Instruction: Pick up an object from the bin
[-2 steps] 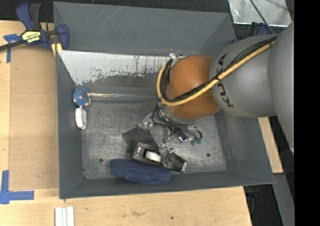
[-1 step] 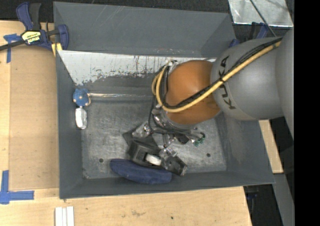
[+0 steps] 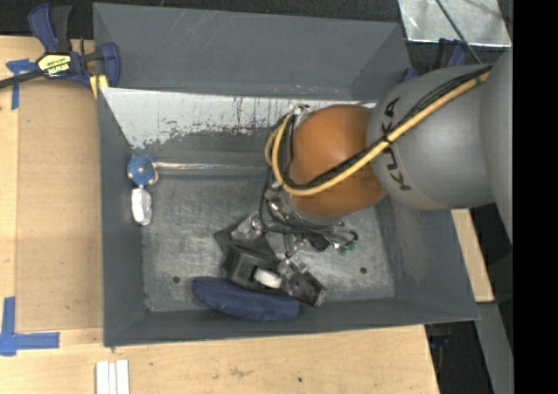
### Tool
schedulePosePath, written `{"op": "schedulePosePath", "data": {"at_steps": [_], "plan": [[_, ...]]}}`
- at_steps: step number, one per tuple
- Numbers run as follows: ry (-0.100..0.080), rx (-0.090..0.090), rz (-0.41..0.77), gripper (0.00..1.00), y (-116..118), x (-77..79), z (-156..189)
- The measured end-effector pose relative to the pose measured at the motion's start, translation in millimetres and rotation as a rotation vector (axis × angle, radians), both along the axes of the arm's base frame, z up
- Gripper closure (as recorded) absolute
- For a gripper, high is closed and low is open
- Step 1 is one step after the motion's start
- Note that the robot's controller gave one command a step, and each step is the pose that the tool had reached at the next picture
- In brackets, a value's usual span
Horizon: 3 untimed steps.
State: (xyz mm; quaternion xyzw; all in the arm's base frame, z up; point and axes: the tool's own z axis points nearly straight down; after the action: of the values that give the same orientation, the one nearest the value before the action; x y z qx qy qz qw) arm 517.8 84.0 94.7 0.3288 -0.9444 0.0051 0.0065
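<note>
- The grey bin (image 3: 122,235) has a few loose things on its floor.
- The arm's orange cover (image 3: 327,161) hangs over the middle of the bin.
- A dark blue soft oblong (image 3: 244,302) lies along the near wall.
- A black block with a white part (image 3: 257,272) lies just under the tool (image 3: 283,244), between it and the oblong.
- Whether the tool is apart or together, I cannot tell.
- A small blue-and-white piece (image 3: 139,171) lies by the left wall, well apart.

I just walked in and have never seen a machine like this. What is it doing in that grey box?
A grey robot arm reaches into the metal bin from the right, with its hand low over the floor near the front middle. Close by the hand lies a black boxy object with a white part, and a dark blue cloth-like lump lies just in front of that. A small blue ball and a whitish piece lie apart at the left. I cannot tell whether it has gripped anything yet.
</note>
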Motion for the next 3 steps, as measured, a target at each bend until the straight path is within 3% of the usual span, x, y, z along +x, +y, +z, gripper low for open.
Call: {"op": "schedulePosePath", "data": {"at_steps": [1, 2, 3], "plan": [[-0.016, 0.019, 0.139, 1.00, -10.6, -7.9, 6.1], [-0.021, 0.021, 0.141, 0.00, -10.0, -7.9, 4.2], [-0.013, 0.006, -0.071, 0.00, -10.8, -2.0, 1.3]]}}
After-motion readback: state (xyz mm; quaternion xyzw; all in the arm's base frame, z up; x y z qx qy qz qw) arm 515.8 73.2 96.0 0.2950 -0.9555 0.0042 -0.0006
